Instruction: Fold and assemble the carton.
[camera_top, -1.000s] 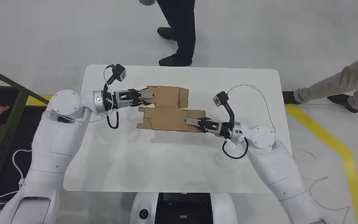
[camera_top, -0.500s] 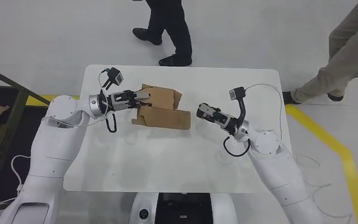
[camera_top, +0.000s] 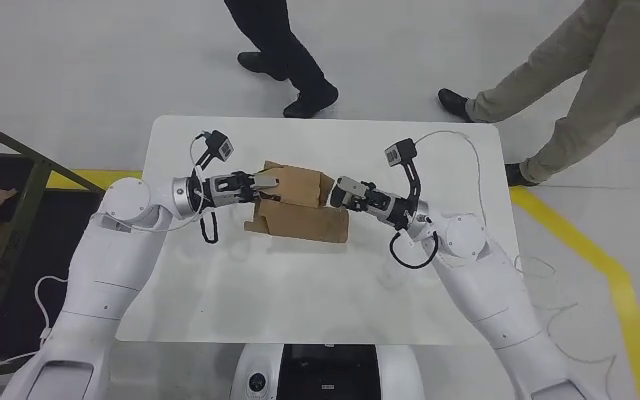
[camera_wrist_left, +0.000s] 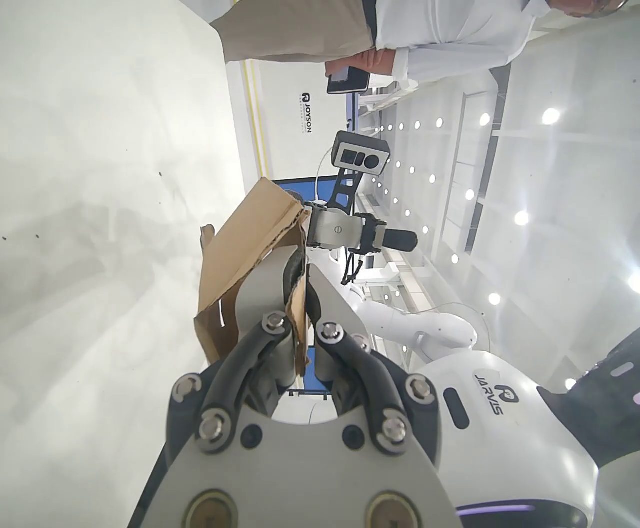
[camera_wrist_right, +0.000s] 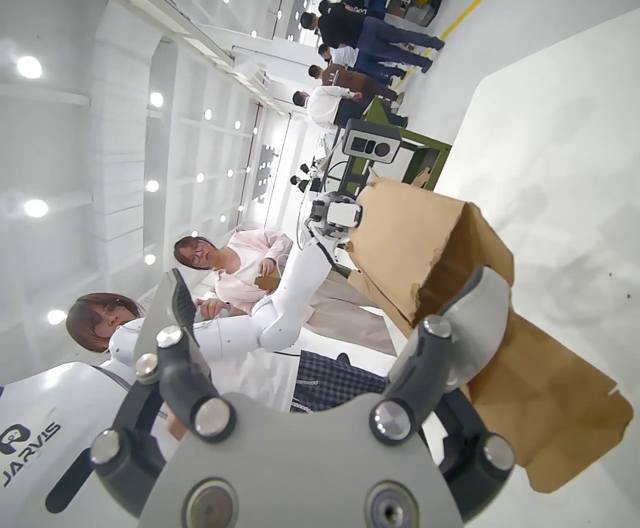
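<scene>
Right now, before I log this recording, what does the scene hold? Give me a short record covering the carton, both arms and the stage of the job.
object: brown carton, partly opened
surface: white table, carton near its middle
left arm: left gripper, fingers shut on the edge of a carton panel
right arm: right gripper, fingers open at the carton's opposite end
stage: carton not yet assembled

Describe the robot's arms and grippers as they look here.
The left arm and right arm are glossy white shells with looping black wrist cables. The left gripper and right gripper have grey metal bases, black linkages with silver screws, and curved grey fingers.
</scene>
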